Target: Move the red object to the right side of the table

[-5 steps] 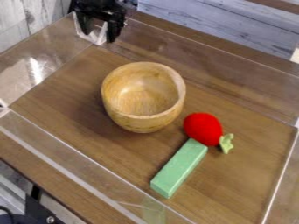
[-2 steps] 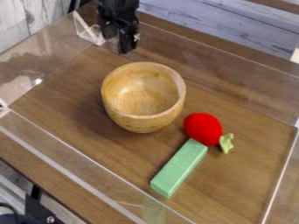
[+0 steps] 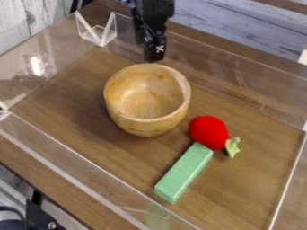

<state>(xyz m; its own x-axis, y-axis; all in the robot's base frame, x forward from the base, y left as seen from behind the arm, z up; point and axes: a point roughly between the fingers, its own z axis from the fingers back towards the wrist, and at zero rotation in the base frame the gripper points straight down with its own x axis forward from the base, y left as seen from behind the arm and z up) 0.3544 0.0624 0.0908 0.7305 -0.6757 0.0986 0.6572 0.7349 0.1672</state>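
The red object (image 3: 209, 131), a small matte toy fruit with a green leafy stem at its right, lies on the brown wooden table (image 3: 252, 99) to the right of the wooden bowl. My black gripper (image 3: 153, 49) hangs pointing down at the top centre, above and behind the bowl's far rim and well apart from the red fruit. Its fingers (image 3: 146, 47) stand open with nothing between them.
A round wooden bowl (image 3: 146, 100) sits in the middle of the table. A green rectangular block (image 3: 184, 173) lies just below the red fruit. Low clear acrylic walls (image 3: 72, 153) edge the tabletop, and a clear stand (image 3: 96, 29) sits at the back left.
The gripper has travelled rightward along the back of the table, from the far left corner to above the bowl's far side, and its wrist has rolled. The fruit, bowl and block stay put.
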